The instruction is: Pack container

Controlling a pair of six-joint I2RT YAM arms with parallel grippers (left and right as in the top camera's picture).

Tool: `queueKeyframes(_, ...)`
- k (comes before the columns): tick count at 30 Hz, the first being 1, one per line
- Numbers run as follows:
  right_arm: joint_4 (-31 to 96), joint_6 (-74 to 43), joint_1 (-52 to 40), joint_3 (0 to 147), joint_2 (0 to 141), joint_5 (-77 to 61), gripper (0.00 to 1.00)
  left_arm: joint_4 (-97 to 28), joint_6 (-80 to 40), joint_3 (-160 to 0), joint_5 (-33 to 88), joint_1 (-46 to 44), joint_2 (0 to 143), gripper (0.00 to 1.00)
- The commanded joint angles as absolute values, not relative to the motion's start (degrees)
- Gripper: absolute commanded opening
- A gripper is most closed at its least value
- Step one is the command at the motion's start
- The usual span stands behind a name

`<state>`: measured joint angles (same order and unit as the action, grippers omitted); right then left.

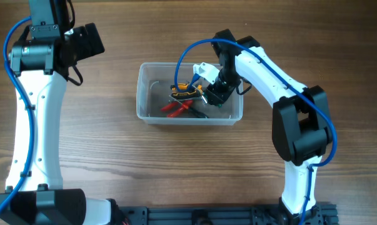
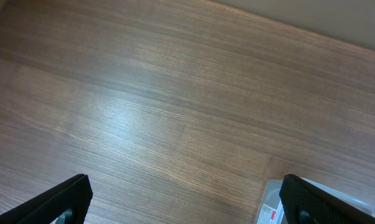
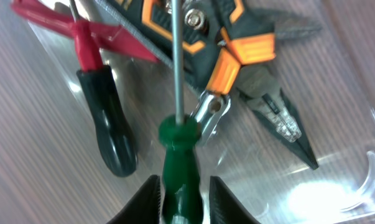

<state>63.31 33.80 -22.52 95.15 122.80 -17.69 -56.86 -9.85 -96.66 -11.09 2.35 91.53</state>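
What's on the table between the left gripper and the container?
Nothing: the overhead view shows only bare wooden table between the open left gripper and the container.

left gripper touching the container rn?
Apart. Overhead shows bare table between the left gripper and the container.
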Motion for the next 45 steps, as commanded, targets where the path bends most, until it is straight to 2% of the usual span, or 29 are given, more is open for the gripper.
queueKeyframes(1,63.0,34.3,-22.7,95.1,123.7,-17.6,0.33,-56.9,-11.0,-96.9,-11.0,2.5,91.0,1.00)
queueKeyframes(4,63.3,33.8,-22.7,95.1,123.7,-18.0,0.40,-56.9,-11.0,-96.9,-11.0,2.5,91.0,1.00)
queueKeyframes(14,65.6,32.8,-22.7,97.5,123.6,-22.7,0.40,-56.9,-11.0,-96.9,-11.0,2.5,91.0,1.00)
queueKeyframes(22,71.5,31.0,-24.1,111.9,121.8,-26.1,0.40,-56.9,-11.0,-96.9,-11.0,2.5,91.0,1.00)
queueKeyframes(25,71.2,23.0,-24.0,119.9,119.8,-25.7,0.45,-56.9,-11.0,-96.9,-11.0,2.5,91.0,1.00)
queueKeyframes(28,70.7,9.8,-22.5,127.7,118.0,-17.3,0.48,-56.9,-11.0,-96.9,-11.0,2.5,91.0,1.00)
queueKeyframes(31,70.7,2.2,-19.5,132.9,115.6,-8.5,0.49,-56.9,-11.0,-96.9,-11.0,2.5,91.0,1.00)
queueKeyframes(32,70.6,0.3,-18.0,133.8,114.7,-5.2,0.52,-56.9,-11.0,-96.9,-11.0,2.5,91.0,1.00)
queueKeyframes(35,70.0,-4.2,-12.4,134.3,111.6,3.1,0.87,-56.9,-11.0,-96.9,-10.9,2.5,91.0,1.00)
queueKeyframes(36,69.9,-4.5,-10.6,134.3,111.0,3.2,0.95,-56.9,-11.0,-96.9,-11.0,2.5,91.0,1.00)
queueKeyframes(37,69.8,-4.4,-8.5,134.3,110.3,2.7,0.99,-56.9,-11.0,-96.9,-11.0,2.5,91.0,1.00)
queueKeyframes(40,69.8,-3.0,-2.9,134.3,109.5,-1.3,1.00,-56.9,-11.0,-96.9,-11.0,2.5,91.0,1.00)
queueKeyframes(45,69.8,-3.2,-0.8,134.3,109.5,-3.7,1.00,-56.9,-11.0,-96.9,-11.0,2.5,91.0,1.00)
